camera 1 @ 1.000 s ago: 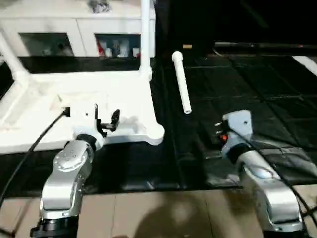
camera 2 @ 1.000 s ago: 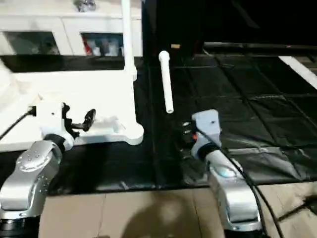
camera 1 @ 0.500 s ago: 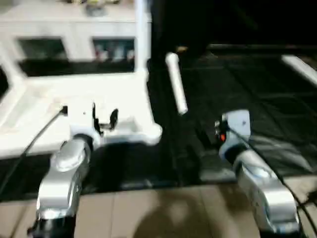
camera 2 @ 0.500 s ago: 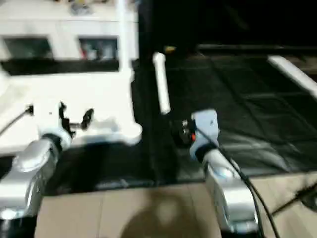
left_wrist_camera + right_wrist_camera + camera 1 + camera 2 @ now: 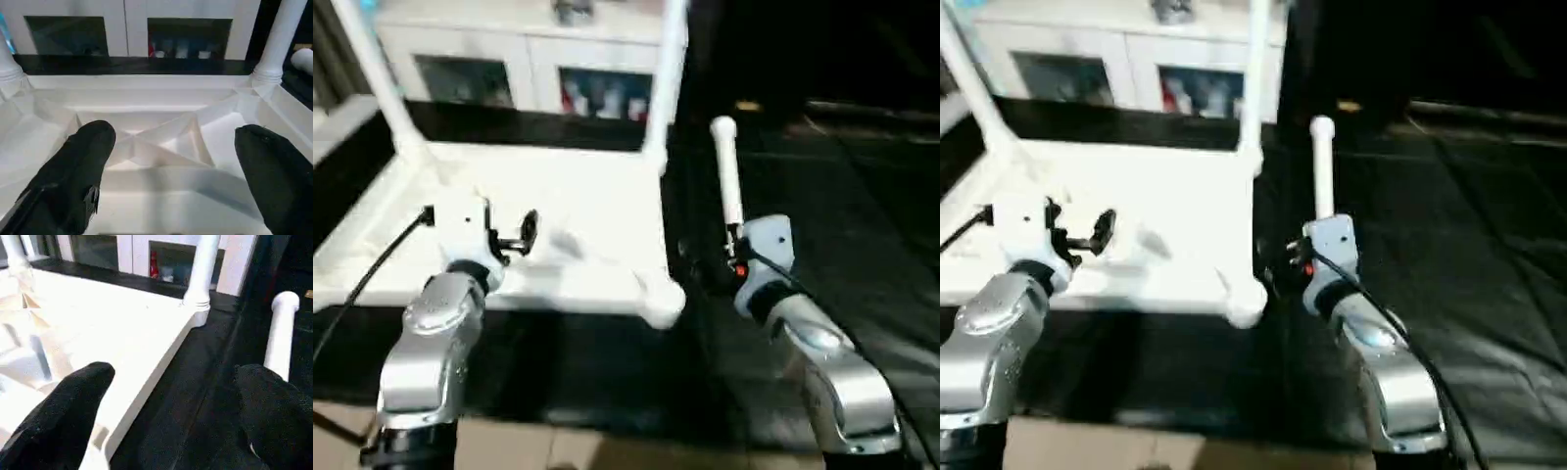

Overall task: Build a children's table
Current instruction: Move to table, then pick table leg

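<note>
Spreading wide and holding nothing, the fingers [image 5: 80,169] of our left gripper [image 5: 514,235] hover over the ribbed underside of the upturned white tabletop [image 5: 587,211], while our right gripper [image 5: 171,416] has its own black fingers [image 5: 269,406] just as far apart above the black floor mat [image 5: 1469,284], beside the tabletop's near right corner socket [image 5: 664,302]. Two legs already stand upright in the far corner sockets, one on the left [image 5: 377,73] and one on the right [image 5: 664,83], and a loose leg [image 5: 725,171] lies on the mat just ahead of our right gripper. Behind the tabletop stands a white cabinet with glass doors [image 5: 524,64].
</note>
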